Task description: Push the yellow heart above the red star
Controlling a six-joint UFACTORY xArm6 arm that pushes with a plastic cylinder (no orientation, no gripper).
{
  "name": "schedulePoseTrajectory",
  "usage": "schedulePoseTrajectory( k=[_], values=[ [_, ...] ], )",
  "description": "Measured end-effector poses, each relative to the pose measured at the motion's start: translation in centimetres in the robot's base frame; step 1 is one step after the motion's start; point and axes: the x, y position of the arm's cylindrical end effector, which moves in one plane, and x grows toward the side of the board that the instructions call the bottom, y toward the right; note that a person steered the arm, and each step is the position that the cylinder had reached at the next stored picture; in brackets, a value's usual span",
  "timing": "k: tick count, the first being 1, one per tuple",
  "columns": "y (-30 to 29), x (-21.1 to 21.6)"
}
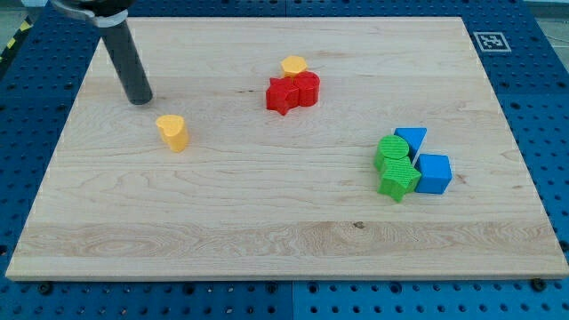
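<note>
The yellow heart (172, 132) lies on the left part of the wooden board (222, 213). My tip (140, 100) rests on the board just up and to the left of the heart, a short gap away. The red star (282, 94) sits in the upper middle, touching a red cylinder (307, 87) on its right. A yellow hexagon (293, 66) sits just above the two red blocks.
A cluster sits at the right: a green cylinder (392, 152), a green star (398, 182), a blue triangle (412, 140) and a blue cube (433, 173). A fiducial tag (488, 41) marks the board's top right corner.
</note>
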Motion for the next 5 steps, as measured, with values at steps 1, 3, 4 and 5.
schedulePoseTrajectory(
  k=[1, 3, 4, 5],
  values=[
    [-1.0, 1.7],
    [3.0, 9.1],
    [6.7, 9.6],
    [6.7, 7.0]
  ],
)
